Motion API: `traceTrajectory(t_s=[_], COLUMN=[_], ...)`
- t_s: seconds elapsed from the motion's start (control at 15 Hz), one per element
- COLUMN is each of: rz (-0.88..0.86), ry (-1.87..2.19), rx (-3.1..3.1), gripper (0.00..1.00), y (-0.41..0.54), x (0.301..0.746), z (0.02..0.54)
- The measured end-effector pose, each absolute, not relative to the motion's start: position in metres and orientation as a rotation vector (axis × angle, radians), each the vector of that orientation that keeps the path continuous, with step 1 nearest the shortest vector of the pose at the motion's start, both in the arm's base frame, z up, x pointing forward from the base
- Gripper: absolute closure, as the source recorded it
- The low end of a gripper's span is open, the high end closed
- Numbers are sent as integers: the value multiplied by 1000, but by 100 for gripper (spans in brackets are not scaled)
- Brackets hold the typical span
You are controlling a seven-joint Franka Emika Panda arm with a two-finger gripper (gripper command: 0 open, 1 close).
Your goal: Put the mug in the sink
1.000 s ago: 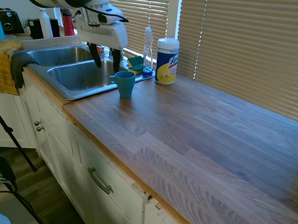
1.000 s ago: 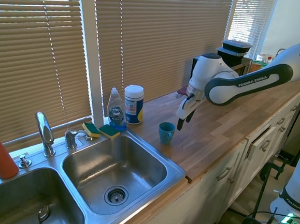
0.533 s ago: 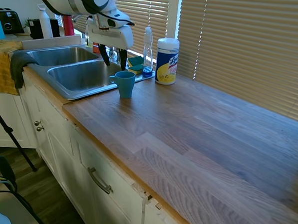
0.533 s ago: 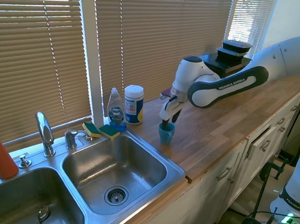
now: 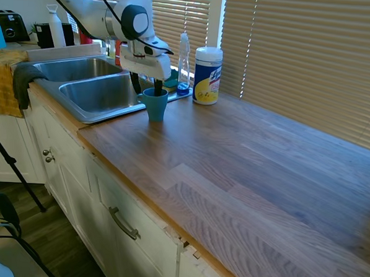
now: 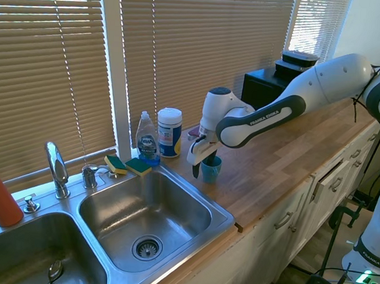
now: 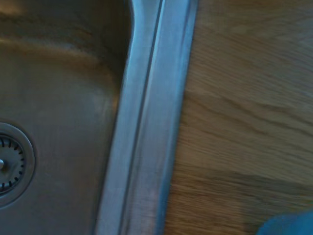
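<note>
Jaws (image 6: pixel 202 166) spread w/ one finger inside the mug (image 6: pixel 211 169), other outside, on counter (image 5: pixel 246 160) beside sink (image 6: pixel 189 237).

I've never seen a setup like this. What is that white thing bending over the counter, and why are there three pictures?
The white thing is a robot arm ending in a two-finger gripper. Two pictures come from cameras in the room, on opposite sides of the arm; the third comes from a camera on its wrist, looking straight down at the sink rim and wooden counter. On the counter stand a teal mug, a wipes canister and a soap bottle, with sponges by the sink. The gripper is open around the mug's rim, one finger inside and one outside. It holds nothing yet.
</note>
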State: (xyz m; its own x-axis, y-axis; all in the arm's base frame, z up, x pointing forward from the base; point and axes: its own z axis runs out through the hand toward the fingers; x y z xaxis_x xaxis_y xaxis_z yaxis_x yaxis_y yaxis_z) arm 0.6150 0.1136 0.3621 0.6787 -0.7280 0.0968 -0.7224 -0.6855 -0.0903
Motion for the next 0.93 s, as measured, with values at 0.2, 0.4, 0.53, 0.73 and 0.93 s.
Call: traceTrajectory(t_s=[0.2,0.4,0.53,0.73,0.93], rz=[-155,-139,-138,-133,-127], ry=[1234,1248,1256,1265,1274], rx=[-2844,-2845,-2844,-2841,-2839], gripper=[100,100,100,100,100], y=[119,117,115,112,109], x=[623,626,627,627,628], z=[353,354,353,351,348])
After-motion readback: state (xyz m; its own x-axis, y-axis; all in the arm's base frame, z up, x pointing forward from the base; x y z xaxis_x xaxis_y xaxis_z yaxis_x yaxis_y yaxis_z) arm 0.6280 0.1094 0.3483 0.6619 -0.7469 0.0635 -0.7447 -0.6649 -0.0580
